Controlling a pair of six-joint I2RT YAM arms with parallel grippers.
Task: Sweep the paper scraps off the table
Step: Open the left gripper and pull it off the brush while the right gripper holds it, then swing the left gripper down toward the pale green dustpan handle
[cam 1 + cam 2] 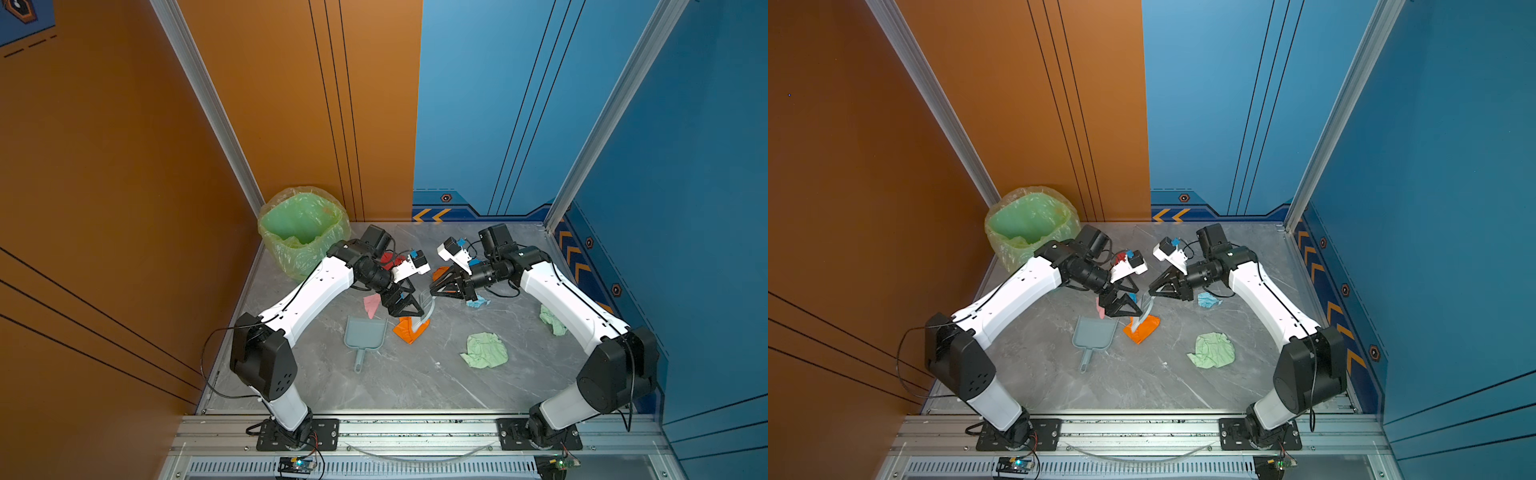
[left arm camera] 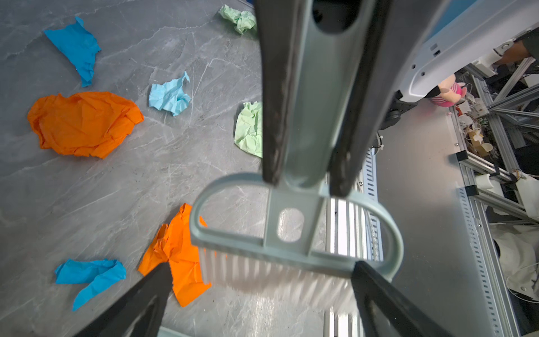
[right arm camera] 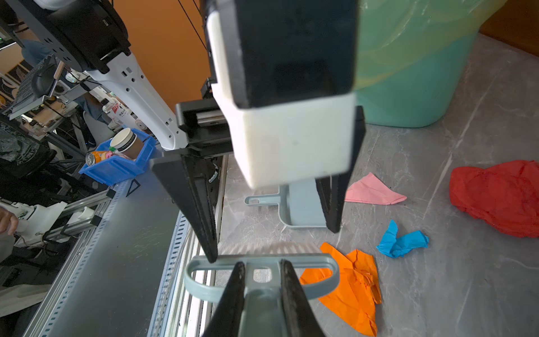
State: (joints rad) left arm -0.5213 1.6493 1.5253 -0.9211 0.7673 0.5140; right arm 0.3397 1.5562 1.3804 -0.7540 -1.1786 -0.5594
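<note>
In both top views the scraps (image 1: 484,351) lie scattered on the table (image 1: 415,386) around the dustpan (image 1: 365,332). The right gripper (image 1: 434,291) pinches the brush (image 1: 427,306) handle. Left wrist view: the left gripper (image 2: 262,268) has its fingers spread either side of the brush head, above an orange scrap (image 2: 180,256). Right wrist view: a red scrap (image 3: 495,195) lies near the bin (image 3: 408,73).

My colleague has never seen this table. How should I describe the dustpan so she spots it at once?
Find the bag-lined bin in the table's far left corner and come toward the near edge. The dustpan lies flat there, left of an orange scrap, handle pointing nearward. It alone is a smooth blue-grey plastic scoop, not crumpled paper.
</note>
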